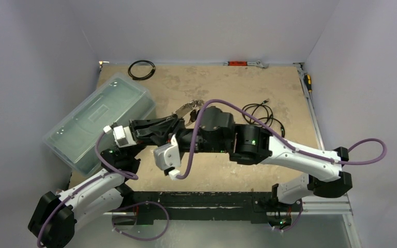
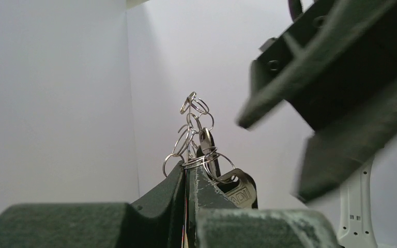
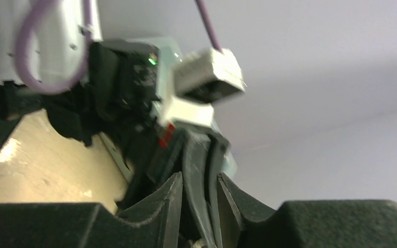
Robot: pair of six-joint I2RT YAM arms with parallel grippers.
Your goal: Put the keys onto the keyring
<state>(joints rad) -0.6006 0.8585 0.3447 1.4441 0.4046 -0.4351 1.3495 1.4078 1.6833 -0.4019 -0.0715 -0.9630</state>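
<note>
Keys bunched among thin silvery rings

keys: shining as bare silvery metal, one head looking like matt black plastic
left gripper: showing as matt dark plastic, scuffed pale at the tips
table: looking rough, mottled, matt tan
storage box: gleaming faintly as translucent plastic
</note>
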